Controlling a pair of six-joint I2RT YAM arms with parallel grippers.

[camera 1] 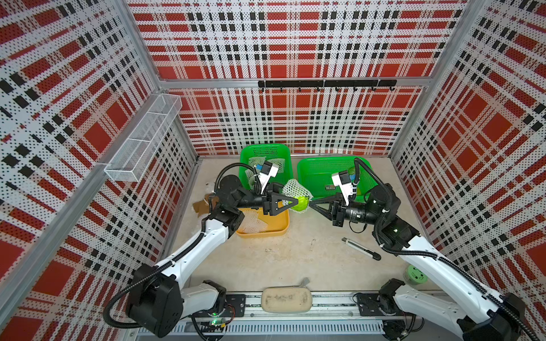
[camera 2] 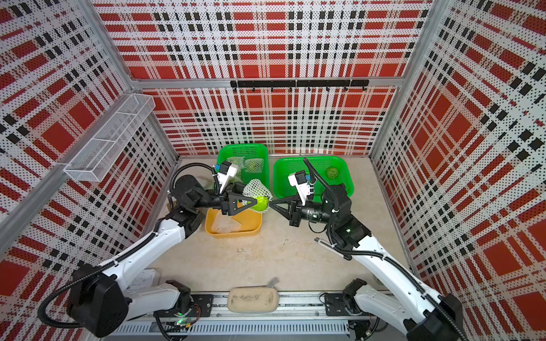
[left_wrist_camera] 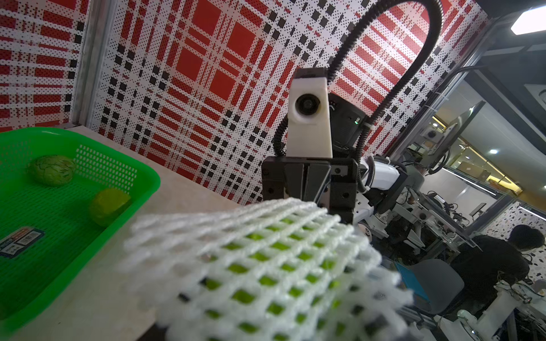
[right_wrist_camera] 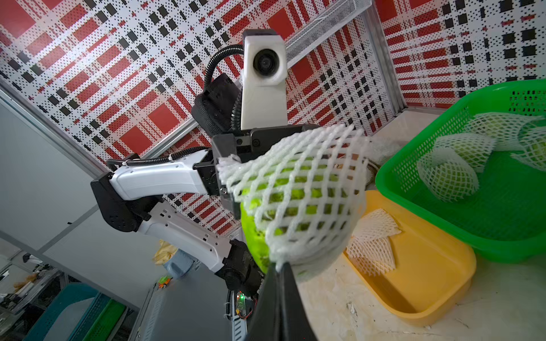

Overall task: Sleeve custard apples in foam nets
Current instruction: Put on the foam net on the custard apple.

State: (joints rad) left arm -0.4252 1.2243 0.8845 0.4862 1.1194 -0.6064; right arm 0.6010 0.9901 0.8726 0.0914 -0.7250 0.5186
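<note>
Two black parallel grippers meet tip to tip above the beige stone-look table (camera 1: 280,259), just past the far corner of the shallow yellow plastic tray (camera 1: 266,234). Of these, the left gripper (camera 1: 291,203) has its jaws spread around a round yellow-green bumpy custard apple (camera 1: 300,205) and clamps it, holding the fruit clear of the table. A white diamond-mesh foam net (camera 1: 295,189) is drawn over most of that fruit. In the right wrist view the foam net (right_wrist_camera: 301,189) wraps the upper part, while the custard apple (right_wrist_camera: 255,236) shows bare along one side. The right gripper (camera 1: 312,203) has its jaws pressed together on the net's loose rim, pinching the mesh at the fingertips (right_wrist_camera: 277,283).

Some spare foam nets (right_wrist_camera: 372,245) lie flat in the yellow tray. Behind the tray, the deep green plastic basket (camera 1: 266,149) holds sleeved custard apples (right_wrist_camera: 449,177). Beside it, the wide shallow green plastic basket (camera 1: 316,180) holds two bare custard apples (left_wrist_camera: 53,169), lying apart from each other.

Nearer the robot, a grey-and-black utility knife (camera 1: 361,248) lies on the table by the right arm. A pale green perforated round container (camera 1: 415,274) stands beside that arm, and a beige zip pouch (camera 1: 286,299) rests at the front edge between the two arm bases
</note>
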